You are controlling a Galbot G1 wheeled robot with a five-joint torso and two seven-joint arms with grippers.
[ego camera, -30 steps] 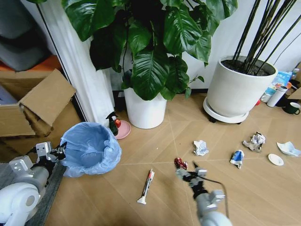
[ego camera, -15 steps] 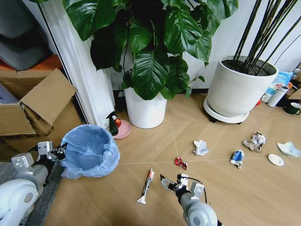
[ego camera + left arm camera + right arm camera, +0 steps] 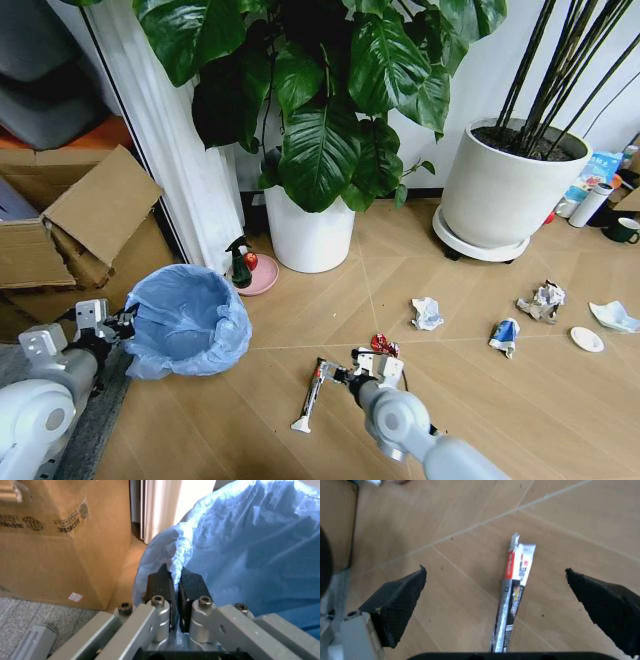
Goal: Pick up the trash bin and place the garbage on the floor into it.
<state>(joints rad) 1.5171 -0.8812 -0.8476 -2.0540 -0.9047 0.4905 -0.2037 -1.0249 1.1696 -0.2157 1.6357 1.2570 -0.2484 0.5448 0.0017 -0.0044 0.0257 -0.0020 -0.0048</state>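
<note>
Left gripper (image 3: 175, 587): fingers (image 3: 160, 588) pinched together on a fold of the light blue bag at the rim of the trash bin (image 3: 185, 320). In the head view the left gripper (image 3: 112, 322) sits lower left of frame, at the bin's left edge, bin resting on the floor (image 3: 300, 320) beside a cardboard box (image 3: 70, 225).

Right gripper (image 3: 502, 600): fingers (image 3: 400, 600) spread wide, holding nothing, straddling the white tube wrapper (image 3: 512, 592), which lies flat on the planks between them, not touching either. Head view puts the right gripper (image 3: 345, 372) lower centre, just right of the tube wrapper (image 3: 310, 397).

Rest of the garbage, all on the floor: tiny red wrapper (image 3: 384, 346) just above the right gripper, crumpled paper wad (image 3: 427, 313) centre right, blue-white crushed packet (image 3: 504, 335), second paper wad (image 3: 541, 300), white disc (image 3: 586, 339) toward the right edge.
</note>
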